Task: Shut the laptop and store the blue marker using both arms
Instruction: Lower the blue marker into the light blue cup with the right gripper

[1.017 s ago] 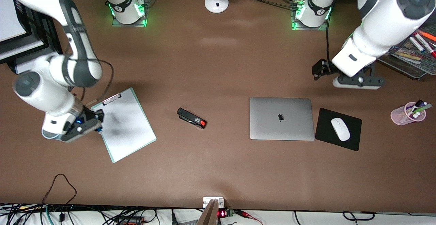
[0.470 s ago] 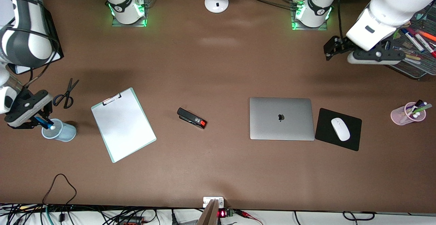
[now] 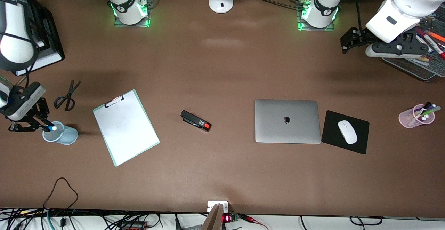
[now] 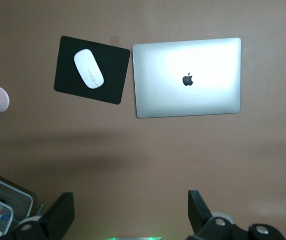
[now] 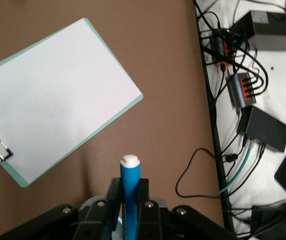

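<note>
The laptop (image 3: 287,121) lies shut on the table, lid up with its dark logo showing, and it also shows in the left wrist view (image 4: 187,77). My right gripper (image 3: 39,125) is shut on the blue marker (image 3: 48,128) and holds it tilted, white end over the rim of a light-blue cup (image 3: 64,135) at the right arm's end. In the right wrist view the marker (image 5: 130,182) stands between the shut fingers of the right gripper (image 5: 130,192). My left gripper (image 3: 394,50) is open and empty, up over the table by a mesh tray, and it also shows in its own wrist view (image 4: 127,215).
Scissors (image 3: 67,96) lie by the cup, a clipboard (image 3: 125,127) and a black stapler (image 3: 195,121) between cup and laptop. A black mouse pad (image 3: 358,144) with a white mouse (image 3: 347,132) sits beside the laptop. A pink cup of markers (image 3: 417,116) and a mesh tray (image 3: 422,63) are at the left arm's end.
My right gripper carried the blue marker from beside the clipboard to over the light-blue cup. My left gripper moved away from the laptop toward the mesh tray.
</note>
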Controlling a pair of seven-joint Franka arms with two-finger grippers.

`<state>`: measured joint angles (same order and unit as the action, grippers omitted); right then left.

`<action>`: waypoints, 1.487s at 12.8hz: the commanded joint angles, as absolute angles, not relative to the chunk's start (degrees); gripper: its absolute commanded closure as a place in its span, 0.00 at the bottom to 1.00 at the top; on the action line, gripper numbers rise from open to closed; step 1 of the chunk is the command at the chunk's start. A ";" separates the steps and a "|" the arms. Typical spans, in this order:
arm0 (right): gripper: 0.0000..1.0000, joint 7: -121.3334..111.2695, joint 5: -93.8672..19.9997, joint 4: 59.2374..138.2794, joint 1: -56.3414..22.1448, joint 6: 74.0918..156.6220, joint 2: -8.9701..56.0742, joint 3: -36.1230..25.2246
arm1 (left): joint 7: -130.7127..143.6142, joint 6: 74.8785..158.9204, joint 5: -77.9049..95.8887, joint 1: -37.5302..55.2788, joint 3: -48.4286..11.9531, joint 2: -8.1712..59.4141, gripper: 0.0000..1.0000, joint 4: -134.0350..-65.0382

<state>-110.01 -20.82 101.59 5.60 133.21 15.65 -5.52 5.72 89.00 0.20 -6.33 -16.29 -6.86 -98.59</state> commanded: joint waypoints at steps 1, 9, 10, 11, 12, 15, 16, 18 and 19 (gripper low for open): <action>0.97 -123.44 -25.82 101.52 8.87 127.48 16.69 -4.75 | -1.30 88.33 0.44 -8.70 -16.08 -7.73 0.00 -98.09; 0.97 -142.55 -34.01 100.47 16.60 112.42 20.29 -4.83 | -0.88 89.47 0.53 -9.05 -16.96 -7.56 0.00 -97.91; 0.97 -143.17 -33.93 98.89 17.13 110.76 21.43 -4.83 | -0.88 89.39 0.44 -9.05 -16.96 -7.38 0.00 -96.43; 0.97 -144.22 -33.84 96.09 18.01 108.22 23.10 -4.92 | -0.79 87.82 0.44 -9.05 -16.96 -6.51 0.00 -93.54; 0.97 -145.53 -33.84 92.93 19.15 105.76 25.55 -4.92 | -0.79 85.80 0.44 -8.88 -16.96 -5.81 0.00 -91.51; 0.97 -148.17 -34.10 86.76 22.05 100.21 30.66 -4.92 | -0.97 85.17 0.44 -8.00 -15.74 -5.54 0.00 -90.00; 0.97 -148.62 -34.88 85.79 22.93 99.15 31.80 -4.83 | -0.79 85.08 0.44 -6.00 -14.17 -5.54 0.00 -90.09; 0.97 -148.71 -36.12 85.52 24.25 96.34 32.52 -4.83 | -0.97 83.68 0.44 -0.99 -9.34 -5.54 0.00 -90.00; 0.97 -149.15 -37.69 85.52 24.34 94.59 32.69 -4.83 | -0.97 83.67 0.44 0.08 -8.19 -5.36 0.00 -89.83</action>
<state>-147.86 -35.23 87.46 23.19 98.27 31.70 -5.53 -0.31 85.44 0.20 -3.37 -11.41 -6.64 -92.06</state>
